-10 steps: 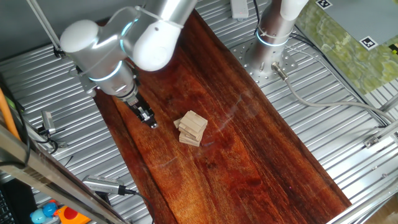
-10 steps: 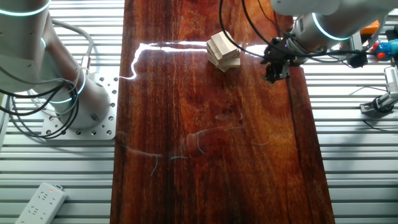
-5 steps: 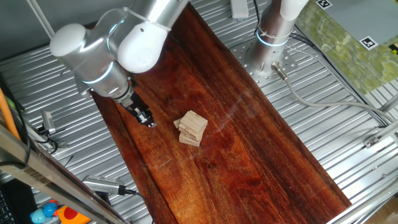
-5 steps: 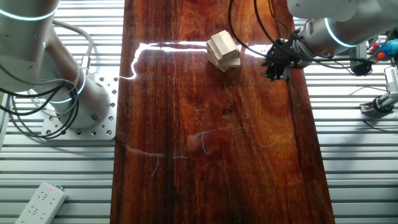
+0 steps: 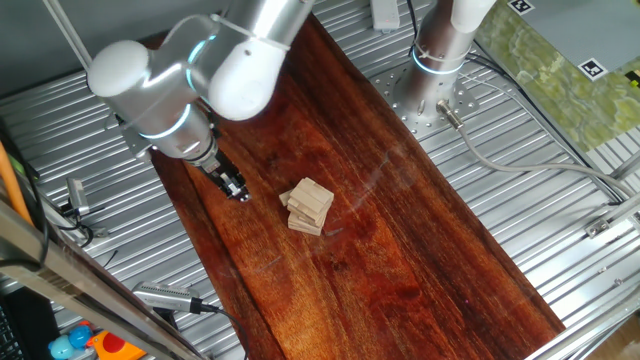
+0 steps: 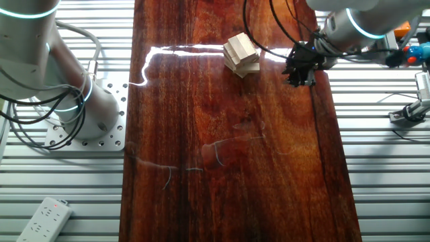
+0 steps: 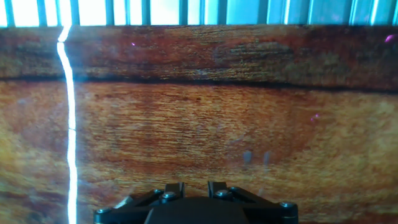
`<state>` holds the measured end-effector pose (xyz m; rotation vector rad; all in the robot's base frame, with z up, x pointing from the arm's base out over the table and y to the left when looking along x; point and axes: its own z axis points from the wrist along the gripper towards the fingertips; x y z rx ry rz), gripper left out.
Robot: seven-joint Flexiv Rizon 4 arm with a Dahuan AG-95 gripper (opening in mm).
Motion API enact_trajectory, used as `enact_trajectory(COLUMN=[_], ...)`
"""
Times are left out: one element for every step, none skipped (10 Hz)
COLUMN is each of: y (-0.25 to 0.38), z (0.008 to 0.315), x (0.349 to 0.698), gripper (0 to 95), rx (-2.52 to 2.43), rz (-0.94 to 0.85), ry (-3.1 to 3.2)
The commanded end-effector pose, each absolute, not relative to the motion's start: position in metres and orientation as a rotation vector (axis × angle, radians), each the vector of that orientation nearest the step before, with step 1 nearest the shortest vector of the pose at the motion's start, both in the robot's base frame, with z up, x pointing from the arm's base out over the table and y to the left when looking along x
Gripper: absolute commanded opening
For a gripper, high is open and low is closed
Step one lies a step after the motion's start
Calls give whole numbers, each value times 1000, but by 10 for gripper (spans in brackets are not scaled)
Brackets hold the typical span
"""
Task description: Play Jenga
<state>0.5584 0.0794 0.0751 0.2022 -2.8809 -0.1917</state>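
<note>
The Jenga stack (image 5: pixel 309 206) is a small pile of pale wooden blocks in crossed layers, standing on the dark wooden board (image 5: pixel 400 240). It also shows in the other fixed view (image 6: pixel 241 54). My gripper (image 5: pixel 236 188) hangs low over the board to the left of the stack, clearly apart from it. In the other fixed view the gripper (image 6: pixel 298 72) is near the board's right edge. In the hand view the gripper (image 7: pixel 193 185) shows its two fingertips (image 7: pixel 171 187) close together with nothing between them, over bare wood. The stack is out of the hand view.
The board lies on a ribbed metal table (image 5: pixel 560 210). A second arm's base (image 5: pixel 437 60) stands at the back, with cables beside it. Tools and coloured items (image 5: pixel 90 340) lie at the front left. A power strip (image 6: pixel 41 218) lies off the board.
The arm's upper body swung slightly left and to the front; the gripper shifted only a little beside the stack. The stack has not moved.
</note>
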Motion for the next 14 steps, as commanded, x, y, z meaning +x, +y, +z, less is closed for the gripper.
enact_trajectory(y=[79,83,86,86,85,85,84,82,80,80,79,79,79,79], z=[75,74,73,73,72,72,72,72,71,71,71,71,71,71], x=[553,547,543,541,540,539,539,536,533,532,532,532,532,531], gripper=[190,190,190,190,190,190,190,380,380,380,380,380,380,380], rx=[240,239,235,242,245,253,257,270,292,301,312,326,336,347], rz=[-183,-180,-178,-178,-181,-184,-184,-191,-202,-199,-199,-200,-197,-191], ry=[-2889,-2897,-2899,-2899,-2898,-2897,-2895,-2895,-2898,-2896,-2896,-2895,-2890,-2882])
